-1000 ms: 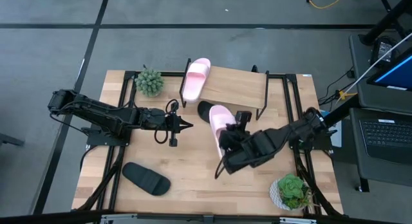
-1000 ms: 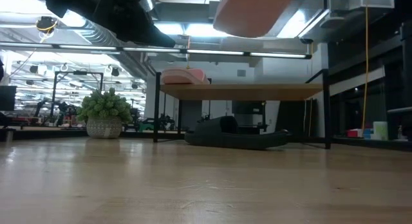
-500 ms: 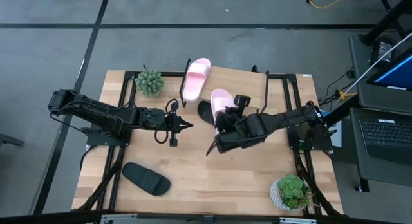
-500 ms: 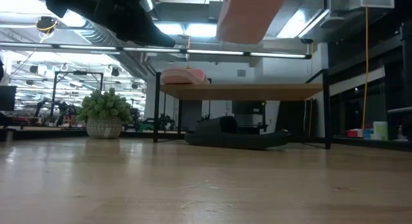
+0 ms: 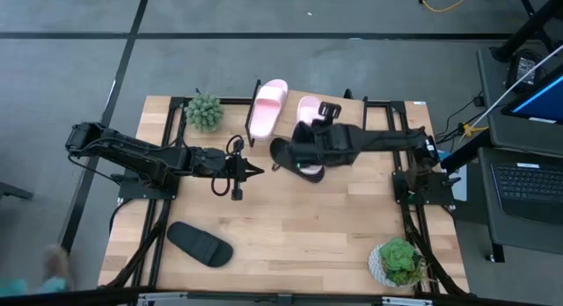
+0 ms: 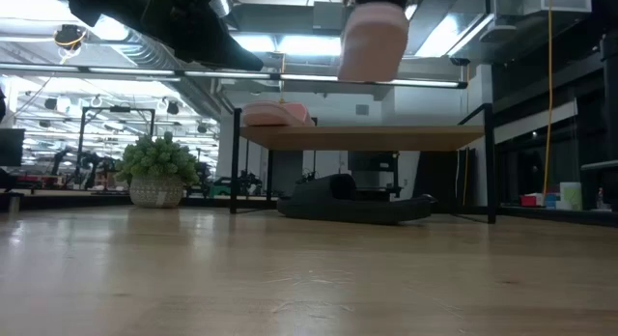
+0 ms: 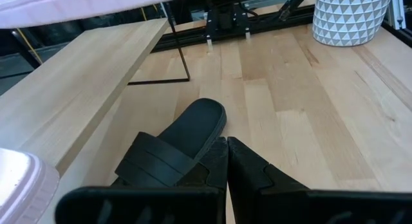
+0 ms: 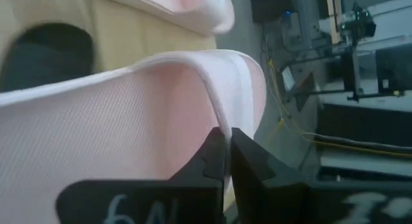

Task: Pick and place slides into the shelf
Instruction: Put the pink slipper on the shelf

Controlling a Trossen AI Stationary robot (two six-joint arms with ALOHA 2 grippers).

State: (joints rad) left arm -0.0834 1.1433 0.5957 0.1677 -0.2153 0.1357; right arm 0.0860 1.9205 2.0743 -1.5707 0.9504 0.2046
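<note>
My right gripper [image 5: 304, 156] is shut on a pale pink slide [image 5: 308, 108] and holds it over the shelf's wooden plank [image 5: 339, 121]; the low view shows this slide high up [image 6: 375, 37]. A second pink slide [image 5: 268, 108] lies sole-down on the plank's left end [image 6: 278, 114]. One black slide [image 5: 280, 150] rests on the table just in front of the shelf [image 6: 352, 203]. Another black slide [image 5: 201, 243] lies near the table's front left. My left gripper [image 5: 255, 171] hovers shut, just left of the slide in front of the shelf [image 7: 174, 147]. My right gripper pinches the edge of the pink slide's wide strap [image 8: 222, 118] between its two fingers [image 8: 248, 166]. It comes from the table's right, slanting down. The slide is lifted clear, above the shelf's plank.
A small green plant [image 5: 204, 111] stands at the far left by the shelf, and a potted plant [image 5: 398, 260] at the near right corner. Thin black legs [image 6: 235, 162] carry the shelf. Bare tabletop [image 5: 299, 227] lies between the arms and the front edge.
My right gripper has swung toward the table's far edge with the pink slide, from over the middle of the table to over the shelf. The slide has stayed lifted and turned with the arm. My left arm has kept still.
</note>
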